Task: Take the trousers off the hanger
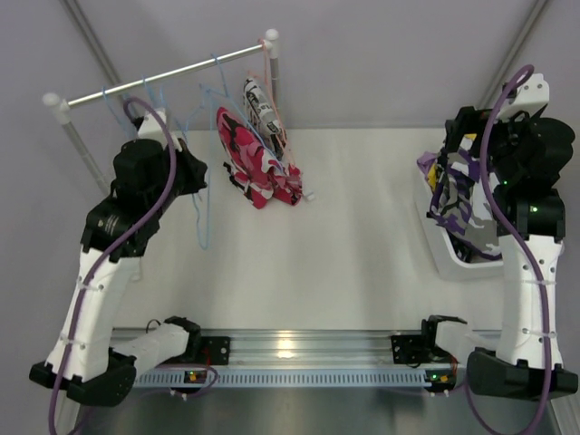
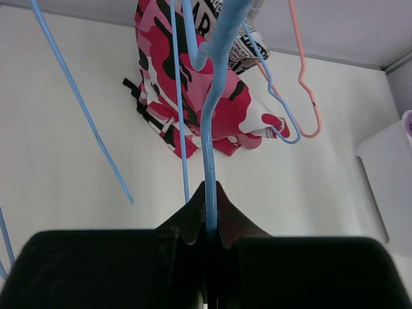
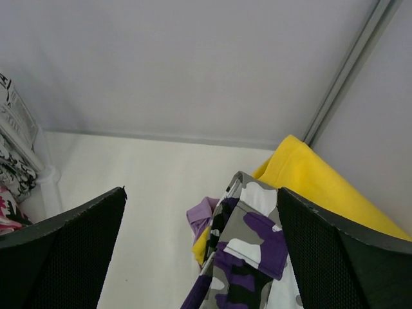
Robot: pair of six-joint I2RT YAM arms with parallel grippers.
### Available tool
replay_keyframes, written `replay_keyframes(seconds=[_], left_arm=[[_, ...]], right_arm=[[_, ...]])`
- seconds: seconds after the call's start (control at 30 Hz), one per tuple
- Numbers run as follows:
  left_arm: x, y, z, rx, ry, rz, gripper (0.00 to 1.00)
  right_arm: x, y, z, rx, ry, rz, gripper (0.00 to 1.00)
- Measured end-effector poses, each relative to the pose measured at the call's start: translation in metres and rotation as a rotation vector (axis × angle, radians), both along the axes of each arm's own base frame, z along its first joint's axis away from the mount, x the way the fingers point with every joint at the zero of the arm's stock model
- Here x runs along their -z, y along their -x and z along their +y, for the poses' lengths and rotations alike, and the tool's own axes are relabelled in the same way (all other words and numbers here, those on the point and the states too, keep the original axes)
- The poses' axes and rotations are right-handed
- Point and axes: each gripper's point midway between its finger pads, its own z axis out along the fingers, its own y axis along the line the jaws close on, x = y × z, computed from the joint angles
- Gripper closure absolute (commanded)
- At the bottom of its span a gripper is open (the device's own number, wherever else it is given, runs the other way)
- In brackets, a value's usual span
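The left arm [image 1: 95, 272] reaches forward, jaws pinched shut; the right arm [image 1: 530, 263] reaches forward, jaws spread wide.

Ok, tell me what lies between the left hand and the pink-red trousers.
Left wrist view: the blue hanger pinched in the left hand runs up across the pink-red trousers, a second blue wire beside it, bare white table beneath.

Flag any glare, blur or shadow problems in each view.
Top external: sharp, evenly lit, one glare spot on the rail. Left wrist: hanger near the lens looks soft, pink trousers crisp. Right wrist: dark fingers show little detail; no glare.
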Motion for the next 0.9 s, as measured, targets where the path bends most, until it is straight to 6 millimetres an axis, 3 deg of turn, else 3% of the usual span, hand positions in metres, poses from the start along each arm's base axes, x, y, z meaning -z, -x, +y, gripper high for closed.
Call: replay_keyframes(seconds=[0.2,0.37,0.47,0.67,0.83,0.9], left_arm=[[0.017,-0.066,-0.005,-0.061,-0.078,0.087,1.00],[0.023,-0.141,0.012,-0.173,-0.084,0.156,1.00],[0.026,-0.172,0.020,-0.221,-0.083,0.163,1.00],[0.041,-0.189,0.016,-0.234,-0.087,0.203,1.00],[0.078,-0.187,0.018,-0.258,-0.101,0.285,1.00],[0.083,-0.191,0.020,-0.280,-0.101,0.263,1.00]], right_arm=[[0.005,0.001,0.004,-0.012,-0.007,0.009,0.01],[0.015,0.001,0.005,-0.016,-0.012,0.028,0.01],[0.017,0.002,0.006,-0.018,-0.014,0.030,0.00],[0.019,0.002,0.006,-0.021,-0.020,0.031,0.01],[0.022,0.002,0.007,-0.022,-0.021,0.038,0.01],[0.023,0.002,0.007,-0.024,-0.021,0.040,0.01]])
